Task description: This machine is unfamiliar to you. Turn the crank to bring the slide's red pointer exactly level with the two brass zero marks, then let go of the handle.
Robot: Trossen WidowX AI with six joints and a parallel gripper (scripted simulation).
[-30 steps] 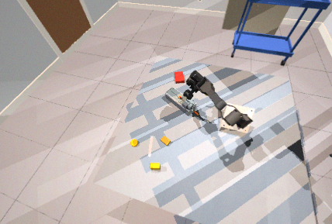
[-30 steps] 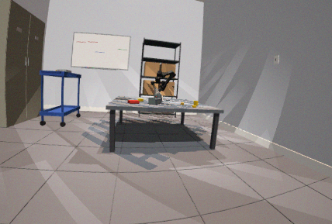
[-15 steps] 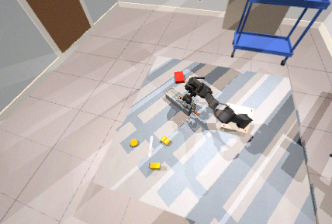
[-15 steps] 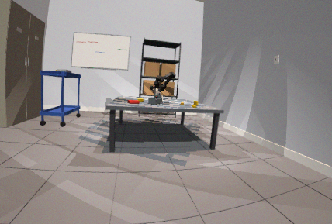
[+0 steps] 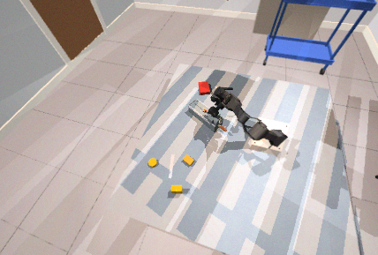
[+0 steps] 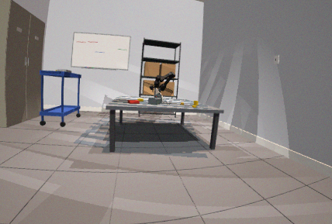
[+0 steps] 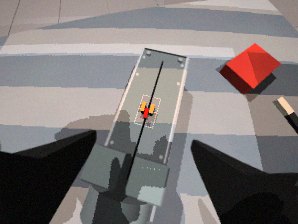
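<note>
The machine is a long grey housing with a slotted top. In the wrist view, the red pointer is in the slot near two brass zero marks. The pointer's red body appears slightly on the crank-end side of the marks; exact alignment is hard to tell. The orange crank handle sticks out at the machine's near end in the top view; it is hidden in the wrist view. My gripper is open and empty, its fingers appearing either side of the housing, above it.
A red block lies beside the machine's far end, with a black marker with a pale tip near it. Several yellow pieces, including a round one and a block, lie on the table. A blue cart stands beyond.
</note>
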